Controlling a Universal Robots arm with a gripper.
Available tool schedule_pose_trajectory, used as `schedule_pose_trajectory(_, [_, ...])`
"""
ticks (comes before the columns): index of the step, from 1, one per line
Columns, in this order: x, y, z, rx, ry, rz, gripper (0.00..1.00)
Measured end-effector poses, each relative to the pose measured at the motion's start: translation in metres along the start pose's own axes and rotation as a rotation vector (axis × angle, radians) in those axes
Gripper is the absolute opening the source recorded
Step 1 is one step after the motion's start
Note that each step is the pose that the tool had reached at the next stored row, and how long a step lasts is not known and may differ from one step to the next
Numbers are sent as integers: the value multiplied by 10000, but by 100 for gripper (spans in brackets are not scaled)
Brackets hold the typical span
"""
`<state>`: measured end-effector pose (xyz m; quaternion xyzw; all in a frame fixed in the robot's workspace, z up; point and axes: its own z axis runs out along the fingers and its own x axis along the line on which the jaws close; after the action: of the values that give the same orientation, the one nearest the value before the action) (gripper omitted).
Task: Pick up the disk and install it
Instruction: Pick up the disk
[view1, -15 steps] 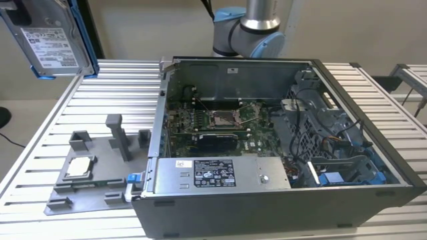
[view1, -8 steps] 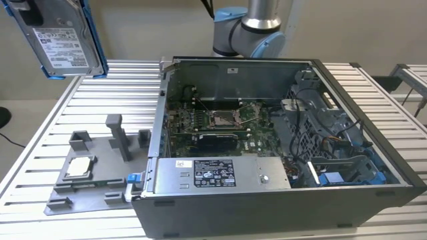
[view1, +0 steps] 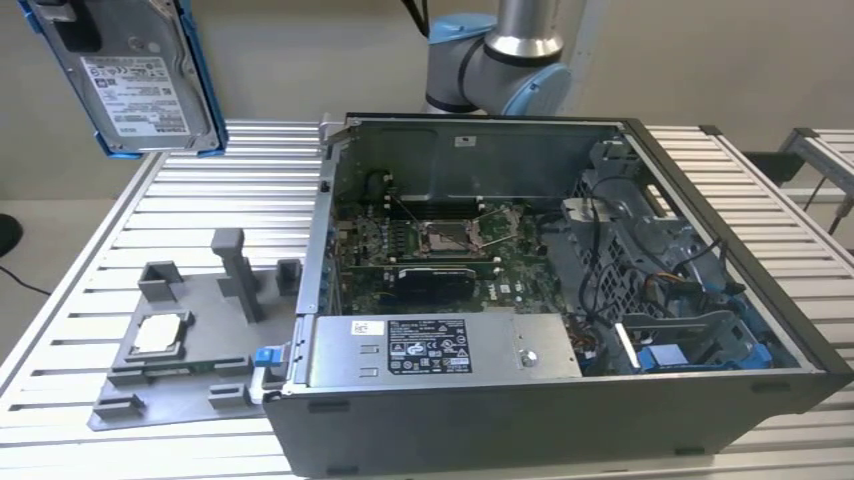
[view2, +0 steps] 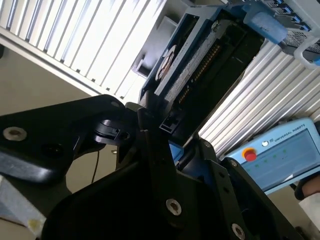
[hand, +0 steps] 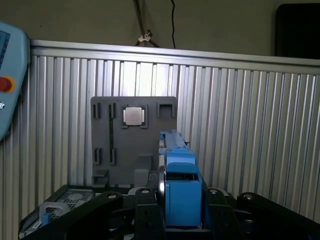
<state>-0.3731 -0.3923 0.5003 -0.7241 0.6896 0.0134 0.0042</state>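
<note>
While the flat silver-grey disk (view1: 140, 80), with its white label and bright blue plastic carrier, hangs high at the exterior view's left, well apart from the open dark grey metal computer case (view1: 534, 420), the black gripper (hand: 182, 212) has its jaws drawn narrow on the carrier. (The first wrist view shows blue plastic pinched between the two black fingers (hand: 144, 202).) The disk hangs nearly upright, held by one end.

The main risk, as I judge it, is the grip itself. The hold is on smooth plastic at one end of a heavy drive, so a quick swing or a knock could twist the disk in the jaws or shake it loose. A drop from this height could land it on the ribbed aluminium table (view1: 200, 190) or on the grey plastic fixture plate (view1: 200, 360), where a small square silver chip (view1: 158, 335) lies.

The second risk is the case. Its walls stand tall, and loose dark cables (view1: 694, 270) crowd the blue-tabbed metal drive cage (view1: 667, 355), so a tilted or shifted disk could catch a wall edge, snag a cable or jam askew in its slot.
</note>
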Motion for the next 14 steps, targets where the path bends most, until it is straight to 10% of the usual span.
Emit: schedule_pose_trajectory(14, [7,-150,-2,4,0,-3,0])
